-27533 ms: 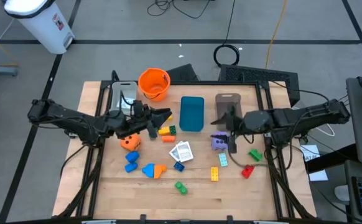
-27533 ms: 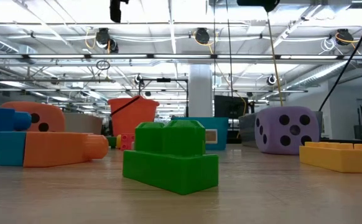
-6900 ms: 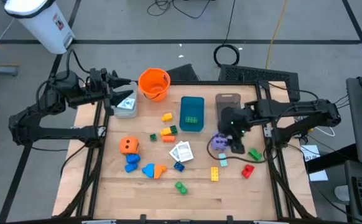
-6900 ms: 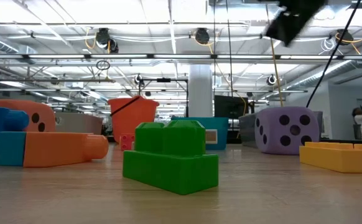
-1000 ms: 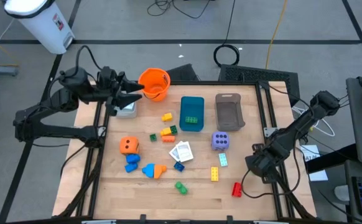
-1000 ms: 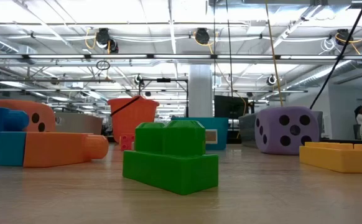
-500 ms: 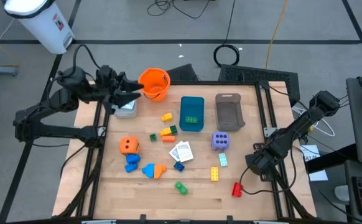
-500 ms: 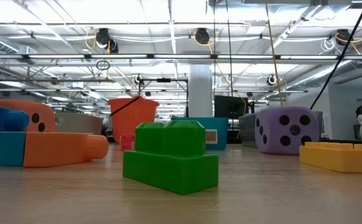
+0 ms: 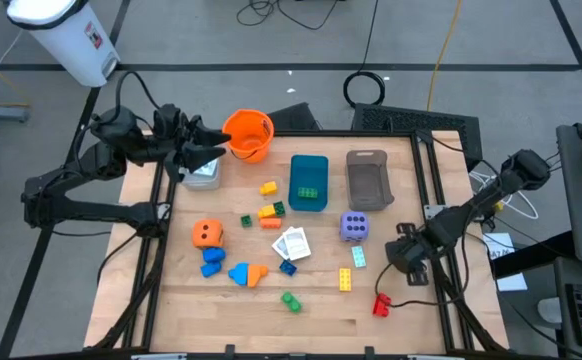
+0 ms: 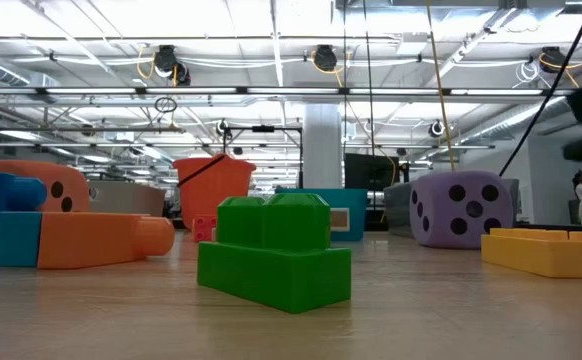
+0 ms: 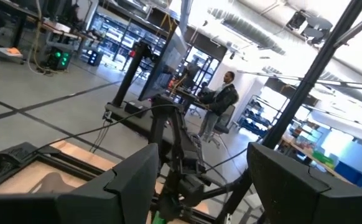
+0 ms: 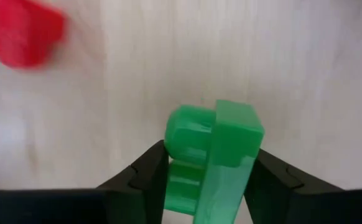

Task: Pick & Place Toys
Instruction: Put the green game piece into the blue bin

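**Green brick pinched at the table's right edge**

A green brick sits between the right gripper's two dark fingers in the right wrist view, both pads pressed against its sides, above pale wood. A blurred red brick lies at the upper left of that frame. In the high view the right gripper hangs at the lower right of the table, with the red brick just below it on the wood.

The other toys spread across the middle of the high view: a purple die right of centre, white cards at centre, an orange die to the left, blue bricks below it, a yellow brick and another green brick toward the bottom. One green piece lies in the teal tray, beside the grey tray.

The left gripper hovers at the upper left, next to the orange bucket, fingers spread and holding nothing.
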Tool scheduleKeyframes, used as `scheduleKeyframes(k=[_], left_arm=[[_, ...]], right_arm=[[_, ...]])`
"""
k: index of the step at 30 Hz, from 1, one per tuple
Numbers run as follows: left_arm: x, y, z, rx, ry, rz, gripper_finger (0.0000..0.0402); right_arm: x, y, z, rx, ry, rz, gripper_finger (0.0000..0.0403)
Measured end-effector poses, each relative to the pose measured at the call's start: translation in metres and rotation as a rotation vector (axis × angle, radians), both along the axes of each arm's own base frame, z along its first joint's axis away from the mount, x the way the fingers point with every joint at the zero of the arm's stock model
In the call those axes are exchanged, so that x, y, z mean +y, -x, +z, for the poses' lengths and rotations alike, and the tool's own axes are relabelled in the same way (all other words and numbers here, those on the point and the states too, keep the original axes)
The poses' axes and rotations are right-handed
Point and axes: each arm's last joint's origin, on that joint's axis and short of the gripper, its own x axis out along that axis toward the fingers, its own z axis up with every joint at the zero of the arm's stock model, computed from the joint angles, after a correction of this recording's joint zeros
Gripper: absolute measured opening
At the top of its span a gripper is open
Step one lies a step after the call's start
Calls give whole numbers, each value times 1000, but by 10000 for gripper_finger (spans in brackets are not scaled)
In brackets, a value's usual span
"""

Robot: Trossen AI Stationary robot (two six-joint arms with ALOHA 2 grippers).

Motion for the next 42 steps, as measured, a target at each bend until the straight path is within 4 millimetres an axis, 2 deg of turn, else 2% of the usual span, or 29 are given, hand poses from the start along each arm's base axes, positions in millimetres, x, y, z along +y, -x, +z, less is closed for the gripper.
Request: scheduleKeyframes(k=[4,9,15,20,23,26,33,37,42], left_arm=[[1,0,0,-2,6,35,251],[2,0,0,-5,14,84,251],[4,0,0,-8,23,139,251],[4,1,4,-45,6,147,251],[3,3,11,-121,-20,147,251],[2,4,16,-168,-61,131,251],[-1,4,17,-181,-11,20,251],[-7,3,17,-177,-17,-51,251],[-14,2,17,-178,-56,-89,251]], right_arm=[[-5,-24,35,-139,-2,16,158],[-20,-53,96,-376,52,17,159],[-59,-80,168,-670,146,-129,159],[-98,-108,200,-774,202,-182,159],[-119,-134,197,-734,197,-176,159],[-138,-161,184,-673,215,-169,159],[-179,-207,135,-508,223,-189,159],[-190,-220,106,-421,213,-186,159],[-189,-232,83,-357,208,-167,159]])
